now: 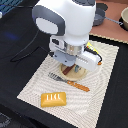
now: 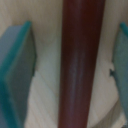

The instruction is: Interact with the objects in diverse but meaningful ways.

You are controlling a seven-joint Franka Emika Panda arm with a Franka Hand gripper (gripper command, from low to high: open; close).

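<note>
- Between the two teal fingers [image 2: 20, 75], seen from the wrist, lies the sausage [image 2: 79, 65]. It fills the middle of the gap, and its long axis runs across the line on which the fingers would close. That is the relation the next move hangs on.
- Pale surface shows on both sides of the sausage, so the gripper [image 2: 75, 67] is spread wide and holds nothing. Neither finger touches the sausage.
- Judging from that, a straight close should pinch the sausage across its narrow width, with no turn of the wrist needed. Whether the fingers are low enough yet I cannot tell.
- Directly below the arm in the exterior view sits the tan plate [image 1: 80, 75], partly hidden by the gripper [image 1: 69, 69]. The sausage shows there only as a small dark sliver under the fingers, so it seems to rest on the plate.
- Just in front of the plate a fork [image 1: 67, 81] with an orange handle lies on the striped mat [image 1: 35, 85].
- Nearer the mat's front edge is the bread [image 1: 54, 99], well apart from the gripper.
- Farther back on the counter, at the exterior view's right, stands a grey pot [image 1: 100, 18]. The tomato and yellow block I cannot make out.
</note>
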